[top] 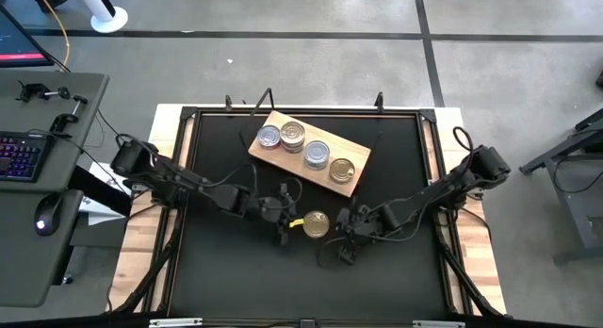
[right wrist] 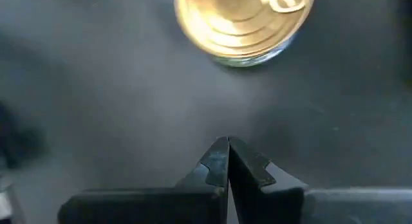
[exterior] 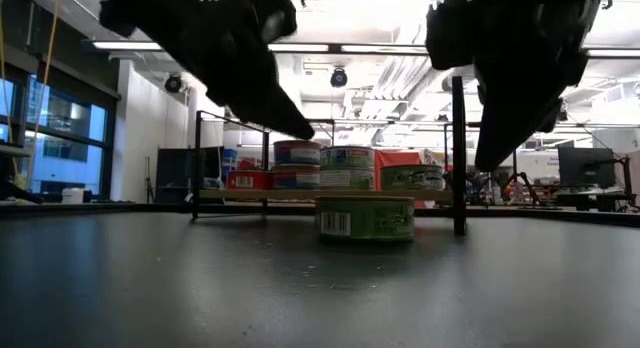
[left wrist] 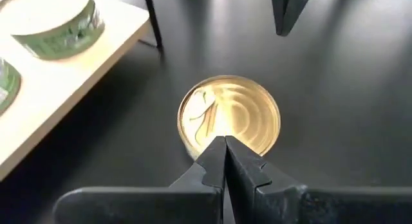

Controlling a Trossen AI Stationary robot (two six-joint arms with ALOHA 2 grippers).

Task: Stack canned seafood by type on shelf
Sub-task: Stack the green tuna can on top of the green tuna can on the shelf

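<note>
Black surface [top: 236,262] carrying one loose gold-lidded tin [top: 316,224], lying between both closed, empty jaws: directly ahead of left gripper [top: 284,221], nearly touching; farther ahead of right gripper [top: 345,236]. Round, no long axis. Shelf [top: 350,186] lying well beyond, holding six tins.

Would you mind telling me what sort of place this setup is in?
Probably a robotics lab or workshop: a black framed table with two robot arms stands on a grey floor, a desk with a keyboard and mouse sits beside it, and ceiling strip lights run overhead.
</note>
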